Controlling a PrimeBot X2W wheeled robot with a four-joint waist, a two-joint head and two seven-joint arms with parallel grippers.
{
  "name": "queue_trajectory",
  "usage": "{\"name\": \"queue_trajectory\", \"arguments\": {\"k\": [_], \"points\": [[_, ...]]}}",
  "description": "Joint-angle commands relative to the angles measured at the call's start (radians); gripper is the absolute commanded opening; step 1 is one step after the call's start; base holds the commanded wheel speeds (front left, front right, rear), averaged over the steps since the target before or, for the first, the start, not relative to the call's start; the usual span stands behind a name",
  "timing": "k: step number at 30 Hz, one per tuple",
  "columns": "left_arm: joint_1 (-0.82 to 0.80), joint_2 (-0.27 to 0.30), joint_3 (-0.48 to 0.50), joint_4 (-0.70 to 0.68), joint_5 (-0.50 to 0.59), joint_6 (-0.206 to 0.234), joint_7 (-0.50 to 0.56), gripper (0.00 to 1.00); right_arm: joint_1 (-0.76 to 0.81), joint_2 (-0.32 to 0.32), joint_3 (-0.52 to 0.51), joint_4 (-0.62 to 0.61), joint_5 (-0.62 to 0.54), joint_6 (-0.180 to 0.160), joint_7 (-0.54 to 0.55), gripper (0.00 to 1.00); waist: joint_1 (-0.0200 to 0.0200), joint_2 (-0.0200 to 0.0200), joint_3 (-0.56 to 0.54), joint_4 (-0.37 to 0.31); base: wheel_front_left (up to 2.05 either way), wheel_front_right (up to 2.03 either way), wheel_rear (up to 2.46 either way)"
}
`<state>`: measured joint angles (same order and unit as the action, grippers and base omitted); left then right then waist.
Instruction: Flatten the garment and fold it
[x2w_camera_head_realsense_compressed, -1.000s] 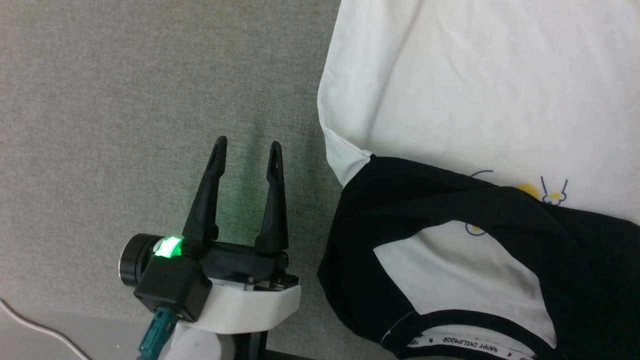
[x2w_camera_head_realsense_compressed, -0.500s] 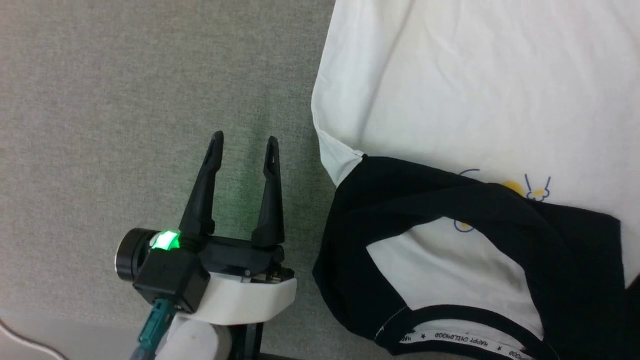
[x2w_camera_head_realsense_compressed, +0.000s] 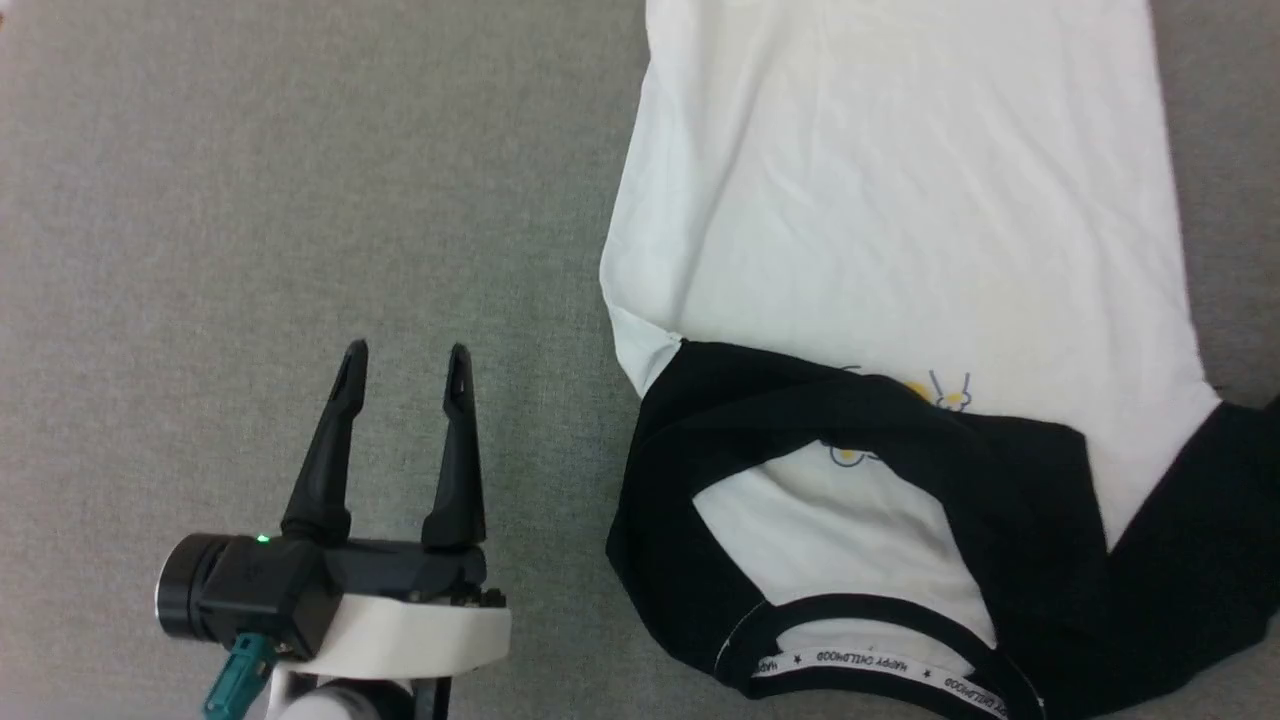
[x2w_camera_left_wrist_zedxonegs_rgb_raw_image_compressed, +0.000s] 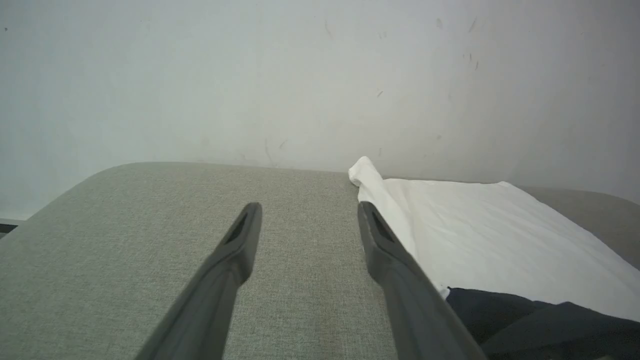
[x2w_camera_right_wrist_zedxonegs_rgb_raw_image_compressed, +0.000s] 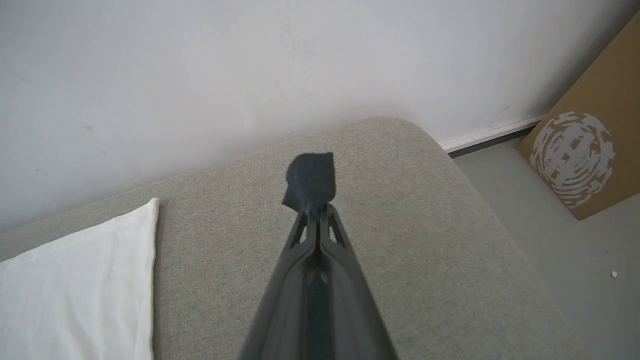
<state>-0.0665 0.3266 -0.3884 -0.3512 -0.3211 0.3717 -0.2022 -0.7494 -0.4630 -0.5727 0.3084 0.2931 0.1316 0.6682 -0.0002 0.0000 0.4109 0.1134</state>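
Flattening: your right gripper (x2w_camera_right_wrist_zedxonegs_rgb_raw_image_compressed: 316, 215) pinches the T-shirt's (x2w_camera_head_realsense_compressed: 900, 200) black sleeve (x2w_camera_right_wrist_zedxonegs_rgb_raw_image_compressed: 310, 181), left gripper (x2w_camera_head_realsense_compressed: 407, 352) spread empty; next, pull it out rightward.

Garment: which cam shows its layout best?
Head view: the garment lies nearly whole, white body, black sleeves, collar, chest print. Left wrist view catches a white edge and some black sleeve beside the open left gripper. Right wrist view shows a white corner, plus its black fabric pinched in the shut right gripper.

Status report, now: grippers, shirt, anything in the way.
Left gripper open, beside garment, not touching. Right gripper shut on black sleeve tip. Garment on grey pad, other sleeve folded across chest. Nothing blocking.
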Motion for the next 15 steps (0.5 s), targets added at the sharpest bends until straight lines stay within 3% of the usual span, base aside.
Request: {"name": "queue_trajectory", "arguments": {"k": [1,10,15], "points": [[0.021,0.011,0.010,-0.014,-0.010,0.007,0.007,1.00,0.045,-0.013,-0.033,0.002,0.002,-0.001,-0.007,0.00,0.0002,0.0000,-0.131,-0.062,0.00,0.00,0.00],[0.079,0.042,0.030,-0.048,-0.030,0.018,0.033,1.00,0.219,-0.050,-0.227,0.013,-0.034,-0.001,-0.053,0.00,0.0002,0.0000,-0.206,-0.086,0.00,0.00,0.00],[0.114,0.052,0.040,-0.057,-0.042,0.027,0.038,1.00,0.280,-0.035,-0.285,0.011,-0.042,-0.001,-0.076,0.00,0.0002,0.0000,-0.250,-0.099,0.00,0.00,0.00]]}}
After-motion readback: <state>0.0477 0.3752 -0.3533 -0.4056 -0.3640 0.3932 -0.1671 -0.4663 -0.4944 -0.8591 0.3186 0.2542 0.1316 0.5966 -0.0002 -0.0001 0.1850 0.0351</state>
